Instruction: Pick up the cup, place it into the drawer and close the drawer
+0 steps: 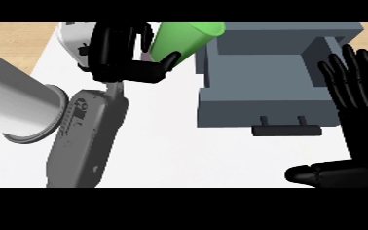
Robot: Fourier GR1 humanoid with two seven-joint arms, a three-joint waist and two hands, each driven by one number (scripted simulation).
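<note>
Both hands differ: left hand (pixel 119 53) fingers clamp the cup (pixel 181 40); right hand (pixel 352 92) fingers spread.

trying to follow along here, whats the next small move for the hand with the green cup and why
Probably carry the green cup a little further right, until it is over the open drawer, before lowering it. The left hand is curled round the cup, which is tilted and appears lifted, but it sits at the drawer's left wall rather than above the cavity. The right hand rests open at the right edge.

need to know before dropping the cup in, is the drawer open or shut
Open: the drawer is pulled out, its bare inside showing, handle toward the robot.
</note>
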